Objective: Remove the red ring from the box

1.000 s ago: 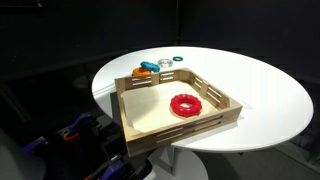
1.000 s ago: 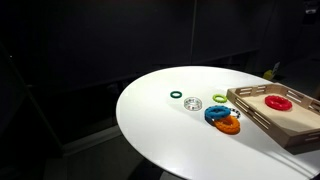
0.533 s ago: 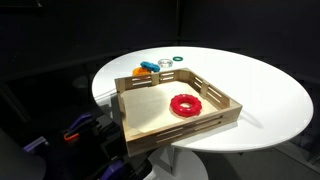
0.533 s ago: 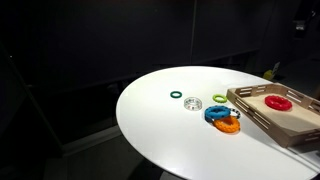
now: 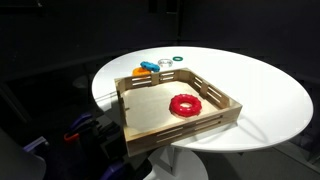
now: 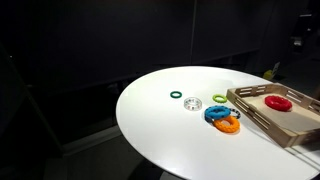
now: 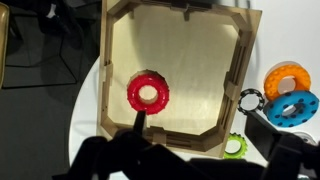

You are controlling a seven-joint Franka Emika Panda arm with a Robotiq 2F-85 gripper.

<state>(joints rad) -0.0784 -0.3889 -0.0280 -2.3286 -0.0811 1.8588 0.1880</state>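
Since the red ring (image 5: 184, 104) was seen lying flat on the floor of the box (image 5: 205, 119), close to one side wall and touched by nothing, the task was judged to be at the approach step, with no grasp yet made. The box was set near the edge of the round white desk (image 5: 250, 80), while the blue ring (image 7: 292, 108) and the orange ring (image 7: 284, 78) were left outside it, just beside its far wall. In the wrist view the fingers (image 7: 290, 150) were shown above the box; they appeared to be spread wide with nothing held between them, though this was made less than sure by the dark picture. For the next move, a descent over the ring would be called for, with its band taken between the fingers, followed by a lift clear of the low slatted wall and a release onto bare desk.
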